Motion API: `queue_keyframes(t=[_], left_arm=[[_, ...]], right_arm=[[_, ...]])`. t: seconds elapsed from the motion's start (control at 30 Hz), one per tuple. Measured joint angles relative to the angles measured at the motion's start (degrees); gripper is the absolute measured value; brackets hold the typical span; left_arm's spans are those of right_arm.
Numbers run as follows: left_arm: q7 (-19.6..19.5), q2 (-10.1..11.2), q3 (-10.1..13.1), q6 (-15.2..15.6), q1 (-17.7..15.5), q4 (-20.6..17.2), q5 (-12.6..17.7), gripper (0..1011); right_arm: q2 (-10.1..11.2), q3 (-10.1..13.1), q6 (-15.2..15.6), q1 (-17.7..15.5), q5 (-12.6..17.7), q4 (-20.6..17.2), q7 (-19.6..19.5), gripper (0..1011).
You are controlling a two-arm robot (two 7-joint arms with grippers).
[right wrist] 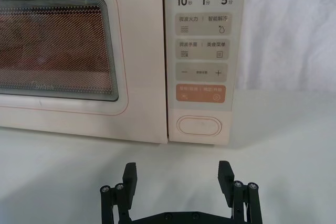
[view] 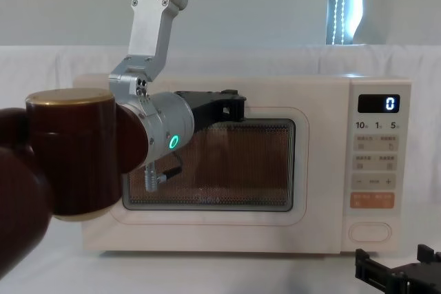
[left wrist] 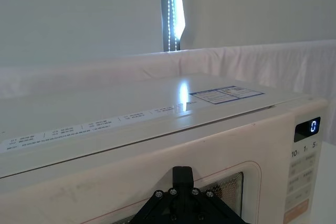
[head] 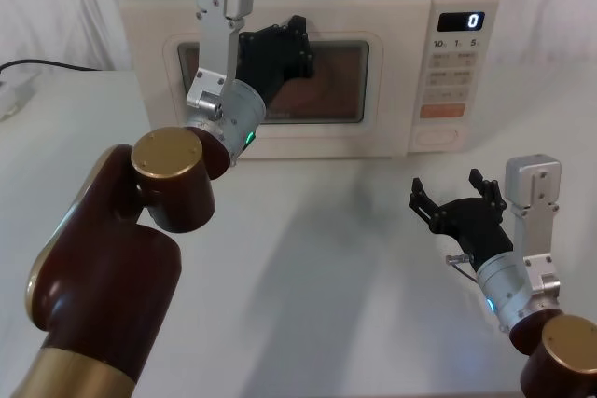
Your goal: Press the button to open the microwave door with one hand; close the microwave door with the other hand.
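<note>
Jaws on the right gripper (right wrist: 177, 178) stand spread wide and hold nothing; it hovers low over the tabletop (head: 308, 267) near the right edge, in front of the control panel and aimed at the button (right wrist: 199, 127), well short of touching it. The left gripper (head: 297, 46) is raised against the upper part of the microwave door (head: 280, 137), over the glass window; whether its jaws are spread or pressed together I cannot tell, and it grips nothing that shows. The microwave (view: 331, 94) sits at the far edge of the tabletop, its door flush and shut. Judging by this, either the door has just been pushed closed or the button press is yet to come.
</note>
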Motion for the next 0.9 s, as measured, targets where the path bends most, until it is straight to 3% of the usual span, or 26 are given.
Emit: queue_keyframes(t=[0.9], left_arm=[[0.2, -0.2, -0.3, -0.5, -0.1, 0.7, 0.0, 0]], right_arm=[[0.0, 0.0, 0.0, 0.0, 0.0, 0.0, 0.0, 1002]])
